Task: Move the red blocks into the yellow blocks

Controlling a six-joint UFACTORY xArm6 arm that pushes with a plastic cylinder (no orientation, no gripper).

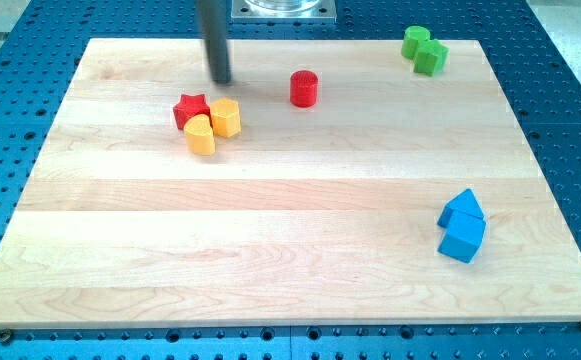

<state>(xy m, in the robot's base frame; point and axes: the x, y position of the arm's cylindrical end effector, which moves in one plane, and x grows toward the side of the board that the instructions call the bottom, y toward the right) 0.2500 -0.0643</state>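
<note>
A: So where's my tip [222, 81]?

B: It's a plain dark rod with no jaws, holding nothing, apart from every block, up-left of the red cylinder block [304, 88].

A: And the star?

B: The red star block [190, 108] touches both yellow blocks, hexagonal [226, 117] and rounded [201, 136], on the wooden board [290, 260].

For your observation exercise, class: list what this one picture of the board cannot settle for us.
1. Rod above my tip: cut off by the view's top edge.
2. Two green blocks: pressed together, shapes too small to name.
3. Far faces of the blue blocks: hidden by the blocks themselves.
4. Whether the red star touches both yellow blocks: cannot tell.
</note>
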